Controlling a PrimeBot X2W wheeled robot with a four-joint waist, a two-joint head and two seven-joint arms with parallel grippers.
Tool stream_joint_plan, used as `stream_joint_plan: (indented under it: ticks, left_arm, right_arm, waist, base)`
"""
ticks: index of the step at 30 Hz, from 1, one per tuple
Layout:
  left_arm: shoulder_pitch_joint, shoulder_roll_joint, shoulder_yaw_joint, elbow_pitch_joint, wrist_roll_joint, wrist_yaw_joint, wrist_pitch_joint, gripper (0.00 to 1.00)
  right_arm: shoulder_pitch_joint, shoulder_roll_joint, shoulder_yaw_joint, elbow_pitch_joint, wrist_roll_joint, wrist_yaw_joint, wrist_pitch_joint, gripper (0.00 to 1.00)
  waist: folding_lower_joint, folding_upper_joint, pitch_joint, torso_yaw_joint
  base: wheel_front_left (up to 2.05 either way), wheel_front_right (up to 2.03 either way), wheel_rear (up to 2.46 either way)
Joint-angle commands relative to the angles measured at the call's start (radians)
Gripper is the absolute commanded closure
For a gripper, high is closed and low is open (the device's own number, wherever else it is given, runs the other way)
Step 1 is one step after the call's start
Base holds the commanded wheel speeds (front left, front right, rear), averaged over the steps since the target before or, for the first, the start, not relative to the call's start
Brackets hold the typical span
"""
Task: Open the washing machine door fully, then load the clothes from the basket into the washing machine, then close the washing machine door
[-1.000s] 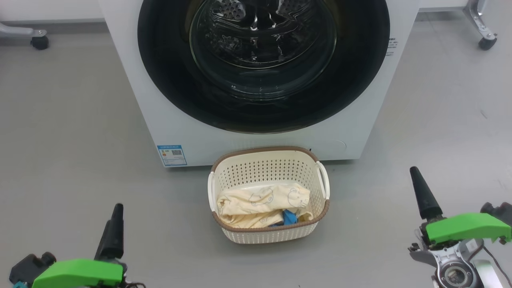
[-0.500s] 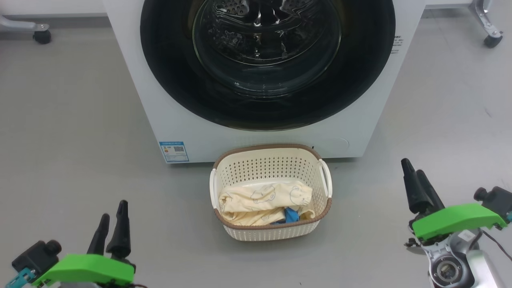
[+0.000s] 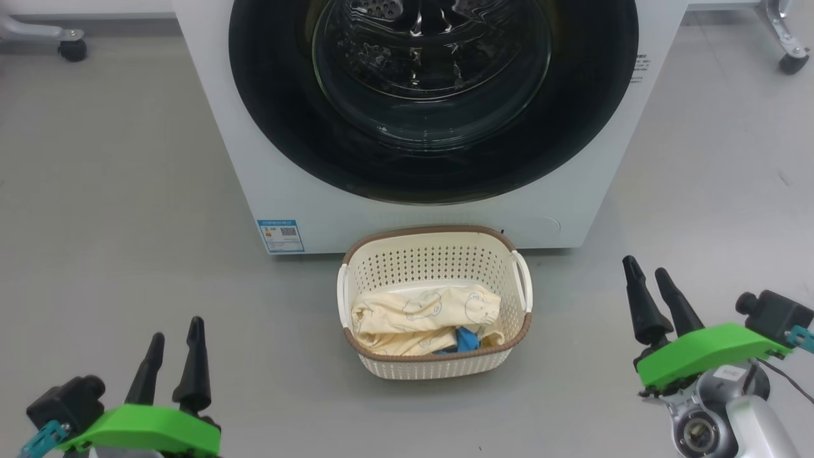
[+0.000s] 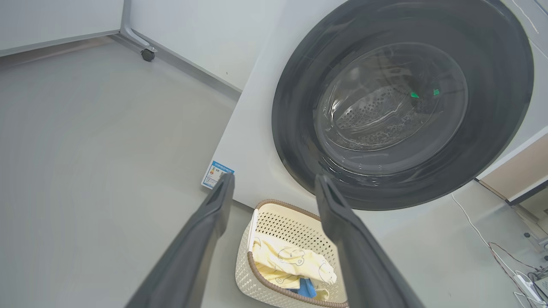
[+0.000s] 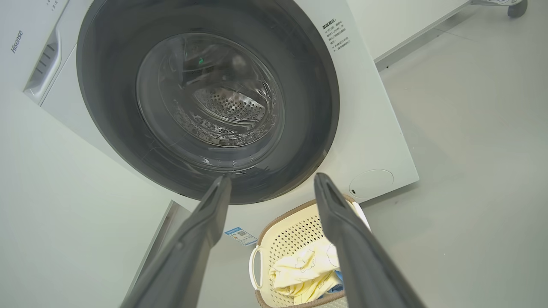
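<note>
The white washing machine fills the top of the head view, its black-rimmed door closed flat against the front; the door's glass bowl reflects the steel drum. On the floor just before it stands the cream basket holding the pale yellow and blue clothes. My left gripper hovers open at the lower left, well short of the basket. At the lower right my right gripper is open too, with nothing between the fingers.
Grey floor spreads on both sides of the machine. Castor wheels of frames stand at the far left and far right. Cables and a power strip lie on the floor beyond the washer's right side.
The camera has shifted, sliding the scene slightly right and up. Both grippers turned, so two spread fingers now show on each; the right one moved a little left.
</note>
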Motion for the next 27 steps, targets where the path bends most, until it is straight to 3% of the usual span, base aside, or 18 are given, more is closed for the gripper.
stream_joint_plan:
  ticks: [1, 27]
  left_arm:
    - [-0.056, 0.03, 0.021, -0.041, 0.026, 0.007, -0.014, 0.0]
    - [-0.044, 0.094, -0.027, -0.066, 0.33, 0.067, -0.095, 0.0]
  right_arm:
    - [-0.053, -0.01, 0.017, -0.042, -0.025, 0.002, -0.012, 0.0]
    - [-0.032, -0.01, 0.036, -0.069, -0.349, 0.003, -0.038, 0.0]
  waist:
    - [0.0, 0.0, 0.001, 0.0]
    - [0.0, 0.0, 0.001, 0.014]
  base:
    - [0.0, 0.0, 0.0]
    - [0.0, 0.0, 0.0]
